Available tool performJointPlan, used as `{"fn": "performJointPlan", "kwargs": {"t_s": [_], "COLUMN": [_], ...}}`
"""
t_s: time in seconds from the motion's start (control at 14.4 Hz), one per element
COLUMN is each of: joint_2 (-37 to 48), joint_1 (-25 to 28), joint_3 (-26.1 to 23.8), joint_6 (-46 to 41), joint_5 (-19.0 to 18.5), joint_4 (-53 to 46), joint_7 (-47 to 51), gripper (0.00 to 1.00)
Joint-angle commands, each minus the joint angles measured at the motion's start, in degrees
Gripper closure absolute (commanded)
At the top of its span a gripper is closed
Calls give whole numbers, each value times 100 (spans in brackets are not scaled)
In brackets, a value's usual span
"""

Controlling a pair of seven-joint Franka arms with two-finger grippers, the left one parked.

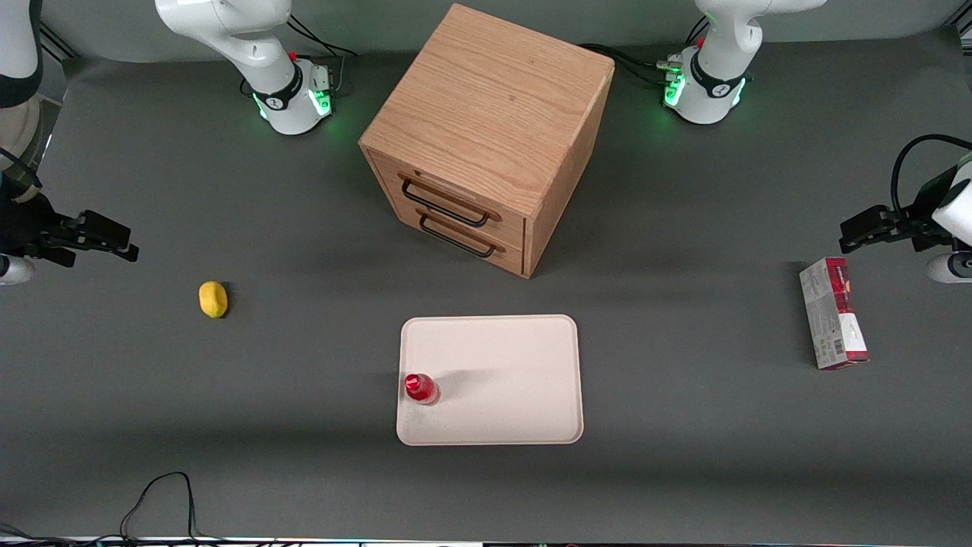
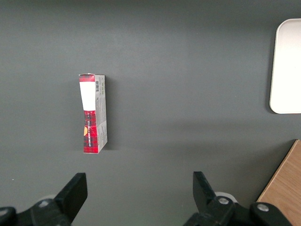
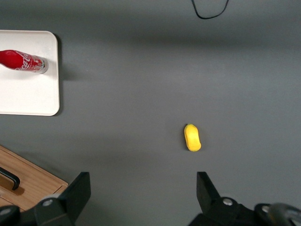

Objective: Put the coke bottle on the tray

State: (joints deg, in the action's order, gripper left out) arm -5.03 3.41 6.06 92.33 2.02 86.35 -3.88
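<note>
The small red coke bottle (image 1: 420, 388) stands upright on the cream-white tray (image 1: 516, 380), at the tray's edge toward the working arm's end and near its front corner. In the right wrist view the bottle (image 3: 22, 61) shows on the tray (image 3: 33, 94). My right gripper (image 1: 106, 237) is open and empty, high above the table at the working arm's end, well apart from the tray. In the right wrist view the gripper (image 3: 143, 188) hangs over bare table with its jaws wide apart.
A yellow lemon (image 1: 213, 299) lies on the table between gripper and tray, also in the right wrist view (image 3: 192, 137). The wooden drawer cabinet (image 1: 486, 137) stands farther from the front camera than the tray. A red-and-grey carton (image 1: 834, 323) lies toward the parked arm's end.
</note>
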Motion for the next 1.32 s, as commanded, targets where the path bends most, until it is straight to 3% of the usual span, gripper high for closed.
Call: {"fn": "performJointPlan", "kwargs": {"t_s": [0.0, 0.55, 0.9, 1.25], "joint_2": [204, 222, 213, 213], "joint_1": [-52, 124, 98, 98], "joint_3": [-123, 26, 79, 105], "joint_6": [57, -136, -312, -338], "joint_5": [-385, -413, -142, -132], "joint_4": [198, 172, 189, 189], "joint_7": [-43, 116, 55, 54], "gripper": [0, 0, 0, 0]}}
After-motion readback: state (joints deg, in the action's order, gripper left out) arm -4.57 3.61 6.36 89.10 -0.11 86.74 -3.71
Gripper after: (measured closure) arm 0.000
